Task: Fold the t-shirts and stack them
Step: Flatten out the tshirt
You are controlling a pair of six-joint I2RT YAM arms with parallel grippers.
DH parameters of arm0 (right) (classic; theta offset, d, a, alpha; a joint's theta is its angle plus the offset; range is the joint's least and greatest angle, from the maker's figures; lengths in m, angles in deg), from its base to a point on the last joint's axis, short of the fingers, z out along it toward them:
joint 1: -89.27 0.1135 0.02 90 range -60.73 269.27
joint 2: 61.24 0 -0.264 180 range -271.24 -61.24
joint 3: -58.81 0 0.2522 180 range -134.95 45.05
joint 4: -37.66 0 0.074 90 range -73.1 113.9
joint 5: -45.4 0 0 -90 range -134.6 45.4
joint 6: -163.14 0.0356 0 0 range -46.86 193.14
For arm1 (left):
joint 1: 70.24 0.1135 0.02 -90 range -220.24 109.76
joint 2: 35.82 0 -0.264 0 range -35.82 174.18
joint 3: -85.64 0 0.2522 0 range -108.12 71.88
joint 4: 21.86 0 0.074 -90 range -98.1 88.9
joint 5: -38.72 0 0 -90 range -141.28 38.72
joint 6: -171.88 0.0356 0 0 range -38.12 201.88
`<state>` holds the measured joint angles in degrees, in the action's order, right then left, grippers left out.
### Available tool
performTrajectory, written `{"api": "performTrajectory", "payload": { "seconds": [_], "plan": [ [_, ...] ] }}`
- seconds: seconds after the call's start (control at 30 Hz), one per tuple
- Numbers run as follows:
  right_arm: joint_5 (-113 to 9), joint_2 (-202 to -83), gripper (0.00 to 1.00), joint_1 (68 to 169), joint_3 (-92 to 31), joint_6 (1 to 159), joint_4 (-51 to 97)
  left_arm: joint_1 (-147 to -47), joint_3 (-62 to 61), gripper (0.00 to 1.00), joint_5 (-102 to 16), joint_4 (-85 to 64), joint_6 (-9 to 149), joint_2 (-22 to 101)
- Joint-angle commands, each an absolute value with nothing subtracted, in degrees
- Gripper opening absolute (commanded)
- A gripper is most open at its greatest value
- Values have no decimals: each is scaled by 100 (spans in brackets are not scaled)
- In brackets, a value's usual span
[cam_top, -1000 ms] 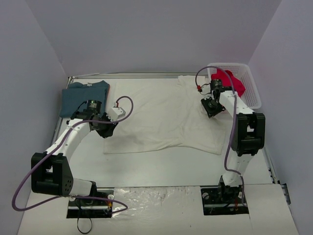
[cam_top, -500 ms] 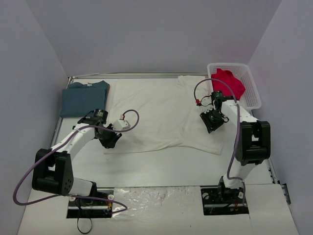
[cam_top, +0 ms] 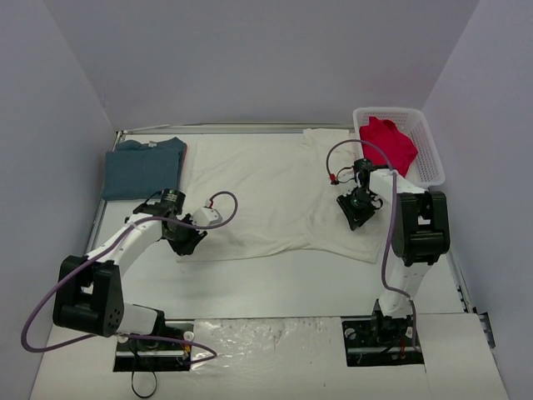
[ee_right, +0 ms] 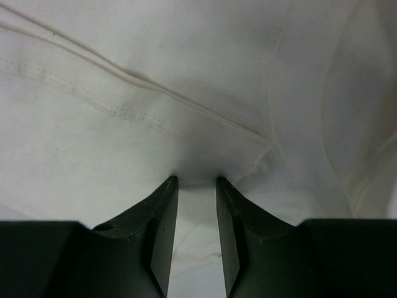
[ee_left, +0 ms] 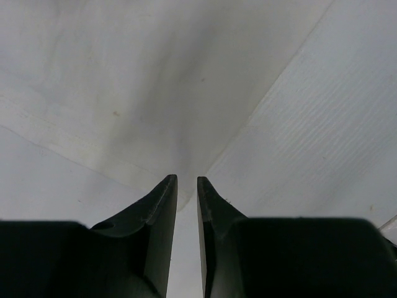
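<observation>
Cloth of the cream-white t-shirt [cam_top: 266, 192] is under both hands: my left hand [ee_left: 186, 180] is just above its near hem corner, my right hand [ee_right: 196, 180] part open over the cloth near its right side. 2 spaced holds, I judge, would keep the fold even. It lies spread on the surface [cam_top: 275, 283].

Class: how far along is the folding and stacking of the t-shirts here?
Done: the teal t-shirt lies folded at the far left corner. In hand: the cream t-shirt lies spread flat; the left gripper is just above its near-left corner, the right gripper part open over the cloth near its right edge. Left: the red t-shirt, crumpled in the basket, and all stacking.
</observation>
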<state>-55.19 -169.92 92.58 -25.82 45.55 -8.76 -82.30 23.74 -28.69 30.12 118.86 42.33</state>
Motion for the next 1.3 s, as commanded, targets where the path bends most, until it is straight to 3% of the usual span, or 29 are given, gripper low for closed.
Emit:
{"api": "performTrajectory", "payload": {
  "seconds": [0.0, 0.37, 0.53, 0.9, 1.27],
  "plan": [
    [-5435, -17145, 27, 9217, -2720, 4581, -897, -8272, 2372, 19, -2975, 3022, 11968, 4038],
    [-5347, -16759, 28, 9182, -2658, 4502, -932, -8702, 2284, 17, -3660, 2908, 11801, 4688],
    [-5374, -16776, 28, 9164, -2544, 4476, -923, -9010, 2319, 25, -3791, 2917, 11932, 4820],
    [-5453, -16811, 28, 9059, -2421, 4405, -897, -9151, 2618, 31, -5075, 2837, 12231, 4829],
    [-5426, -16873, 29, 8953, -2430, 4379, -871, -9160, 2679, 34, -4531, 3628, 12644, 4354]
  ]
}}
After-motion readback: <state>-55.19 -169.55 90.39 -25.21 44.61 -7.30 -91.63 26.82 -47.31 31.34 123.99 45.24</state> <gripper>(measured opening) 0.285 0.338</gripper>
